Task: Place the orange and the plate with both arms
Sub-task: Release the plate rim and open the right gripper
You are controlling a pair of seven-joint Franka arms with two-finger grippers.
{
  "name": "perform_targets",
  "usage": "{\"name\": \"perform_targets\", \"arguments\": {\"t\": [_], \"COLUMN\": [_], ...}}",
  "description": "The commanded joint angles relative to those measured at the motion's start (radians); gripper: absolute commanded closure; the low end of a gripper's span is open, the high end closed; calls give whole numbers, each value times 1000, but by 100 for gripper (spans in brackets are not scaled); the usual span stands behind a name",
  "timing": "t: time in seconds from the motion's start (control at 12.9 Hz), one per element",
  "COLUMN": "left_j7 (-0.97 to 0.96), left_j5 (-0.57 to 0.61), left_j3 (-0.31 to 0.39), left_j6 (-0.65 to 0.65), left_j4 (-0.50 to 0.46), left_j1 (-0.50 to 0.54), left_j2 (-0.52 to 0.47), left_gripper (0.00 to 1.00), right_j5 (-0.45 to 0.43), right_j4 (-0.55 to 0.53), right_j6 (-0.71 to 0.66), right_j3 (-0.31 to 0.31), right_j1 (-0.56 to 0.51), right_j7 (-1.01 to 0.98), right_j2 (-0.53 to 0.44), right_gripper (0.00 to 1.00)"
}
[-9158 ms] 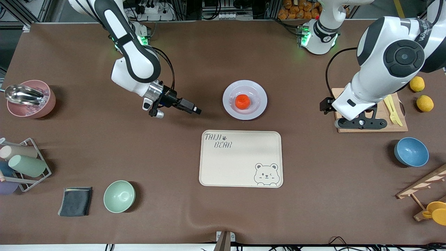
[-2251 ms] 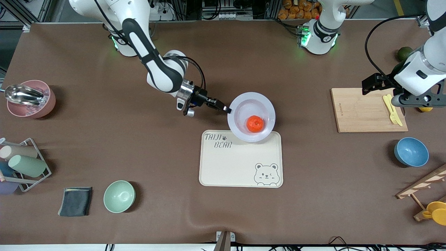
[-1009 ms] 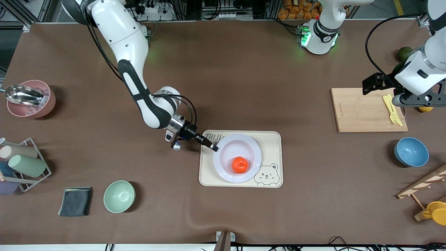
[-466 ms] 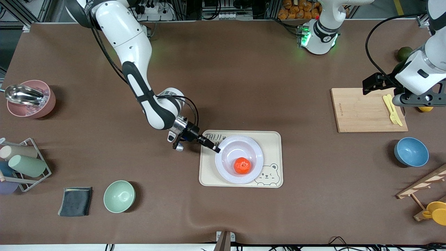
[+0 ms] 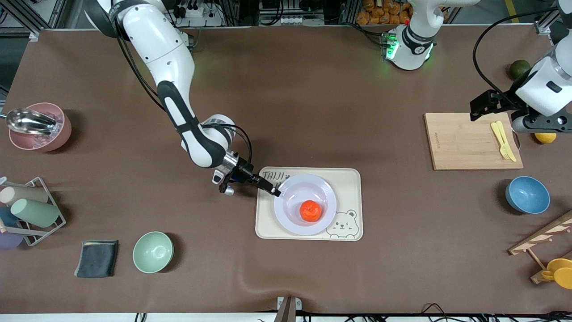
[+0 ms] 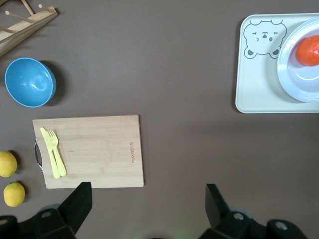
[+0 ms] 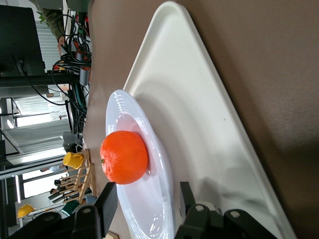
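The orange point(image 5: 310, 210) point(image 7: 124, 157) lies in the pale plate point(image 5: 288, 220) point(image 7: 160, 199), which sits flat on the cream bear tray point(image 5: 348, 183) point(image 7: 199, 114). My right gripper point(image 5: 275, 192) point(image 7: 148, 199) is low at the plate's rim on the side toward the right arm's end. It is open, one finger on either side of the rim with a gap to each. My left gripper point(image 5: 538, 123) point(image 6: 147, 209) hangs open and empty high over the cutting board's end of the table. From there I see the plate point(image 6: 294, 74) and orange point(image 6: 309, 49) far off.
A wooden cutting board point(image 5: 473, 141) with a yellow fork point(image 5: 502, 139) lies under the left arm, with a lemon point(image 5: 545, 137), a dark green fruit point(image 5: 519, 68) and a blue bowl point(image 5: 527, 194) nearby. A mint bowl point(image 5: 153, 252), grey cloth point(image 5: 97, 258), cup rack point(image 5: 31, 210) and pink bowl point(image 5: 38, 126) are toward the right arm's end.
The plate's rim has come down from its tilt and it now rests flat on the tray. My right gripper's fingers have parted from the rim. The left arm has shifted slightly toward its base.
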Motion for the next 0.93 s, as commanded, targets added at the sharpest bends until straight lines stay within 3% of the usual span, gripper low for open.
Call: {"name": "perform_targets", "arguments": {"t": [0.0,0.54,0.85], "left_j7": [-8,-6,-6], "left_j5": [-14,-21,-21], "left_j3": [-1,-3,-3], "left_j6": [-21,-40,-41], "left_j4": [22,22,22], "left_j1": [3,3,3], "left_j2": [1,-5,-5], "left_gripper": [0,0,0], "right_j5": [-122,-559,-714], "right_j4": [15,18,10], "right_j6": [8,-9,-119], "right_j3": [10,10,9], "right_j1": [-19,-62,-131], "right_j7": [117,586,695], "right_j2": [6,-37,-69], "right_gripper": [42,43,43]}}
